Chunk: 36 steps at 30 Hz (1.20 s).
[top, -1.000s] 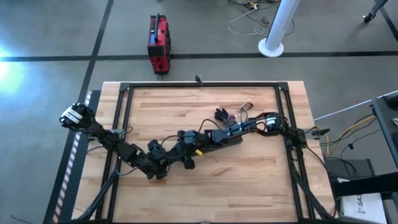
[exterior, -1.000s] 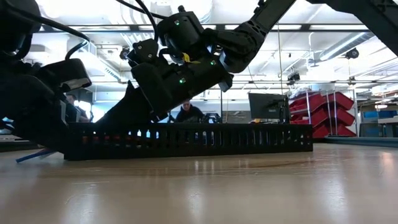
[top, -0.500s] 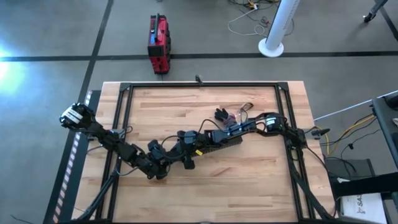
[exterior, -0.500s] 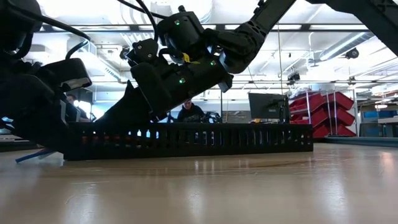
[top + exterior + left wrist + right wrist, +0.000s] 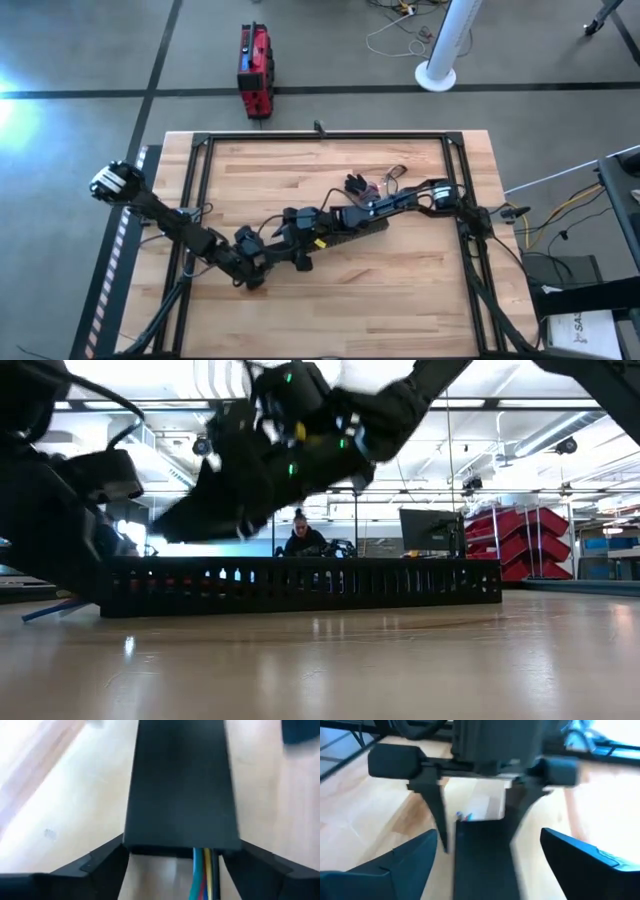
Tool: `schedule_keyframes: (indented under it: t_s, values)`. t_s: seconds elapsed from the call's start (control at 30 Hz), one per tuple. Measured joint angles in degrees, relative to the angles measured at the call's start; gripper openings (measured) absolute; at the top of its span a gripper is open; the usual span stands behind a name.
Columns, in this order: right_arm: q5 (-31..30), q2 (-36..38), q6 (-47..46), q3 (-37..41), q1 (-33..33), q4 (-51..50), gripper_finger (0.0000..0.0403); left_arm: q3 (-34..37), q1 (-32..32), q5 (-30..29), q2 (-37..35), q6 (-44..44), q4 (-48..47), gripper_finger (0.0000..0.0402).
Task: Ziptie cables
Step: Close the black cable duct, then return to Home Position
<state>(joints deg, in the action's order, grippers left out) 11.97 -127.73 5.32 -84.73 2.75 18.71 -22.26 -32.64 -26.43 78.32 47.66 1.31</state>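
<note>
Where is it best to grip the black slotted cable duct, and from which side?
Across its narrow width, near the end where the cables exit, coming from above: the cable duct lies flat with straight, parallel side walls. The left pincer is at that end.

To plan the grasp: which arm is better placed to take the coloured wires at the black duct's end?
Probably left: the open left gripper flanks the black plastic duct where thin coloured wires emerge. The right gripper is farther along it.
</note>
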Motion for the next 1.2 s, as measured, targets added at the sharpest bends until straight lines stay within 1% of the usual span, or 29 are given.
schedule_keyframes:
  t_s: [0.07,0.2,0.3,0.4,0.53,0.6,0.63,0.73,0.8,0.87,0.93,1.07,1.2]
  values:
    - [0.0,2.7,1.5,0.0,-0.3,-3.1,0.0347,0.1,-0.1,1.3,-3.5,0.4,-0.3,0.0301]
    - [-0.1,8.4,5.3,0.2,-1.1,-10.9,0.0352,-0.1,0.1,4.8,-10.6,0.6,0.1,0.0321]
    - [0.0,13.3,6.6,2.5,-2.2,-12.5,0.0352,-0.1,0.1,4.6,-15.8,0.5,0.4,0.0326]
    - [0.0,19.2,7.3,7.1,-3.9,-12.1,0.0352,-0.2,0.2,3.7,-20.3,1.4,0.9,0.0326]
    - [-0.2,27.8,6.6,16.1,-5.9,-12.2,0.0352,-0.2,0.1,3.5,-25.4,0.8,1.5,0.0324]
    - [-0.6,32.5,5.9,21.3,-6.6,-11.3,0.0353,-0.2,0.3,2.8,-27.1,-3.1,2.9,0.0323]
    - [-1.8,35.0,5.5,24.1,-6.7,-9.7,0.0353,-0.2,0.5,1.7,-27.6,-6.5,4.1,0.0322]
    - [-7.5,43.1,4.9,33.3,-6.5,-5.0,0.0353,-0.2,1.9,-3.2,-28.4,-18.7,10.1,0.0323]
    - [-10.6,48.7,4.2,39.0,-6.0,-2.5,0.0353,-0.2,4.2,-7.0,-28.6,-24.3,14.8,0.0325]
    - [-12.3,54.7,3.0,43.8,-5.7,-1.0,0.0353,-0.3,7.5,-8.7,-28.7,-27.4,17.7,0.0326]
    - [-12.6,60.2,1.5,48.1,-5.5,-0.2,0.0353,-0.3,11.3,-8.7,-28.9,-28.4,19.0,0.0327]
    - [-13.6,71.8,-0.8,55.6,-5.1,-0.4,0.0353,-0.3,17.3,-6.8,-30.4,-30.2,17.7,0.0325]
    - [-14.1,83.4,-1.5,62.0,-5.1,-0.4,0.0353,-0.3,19.8,-6.6,-35.1,-35.5,15.1,0.0321]
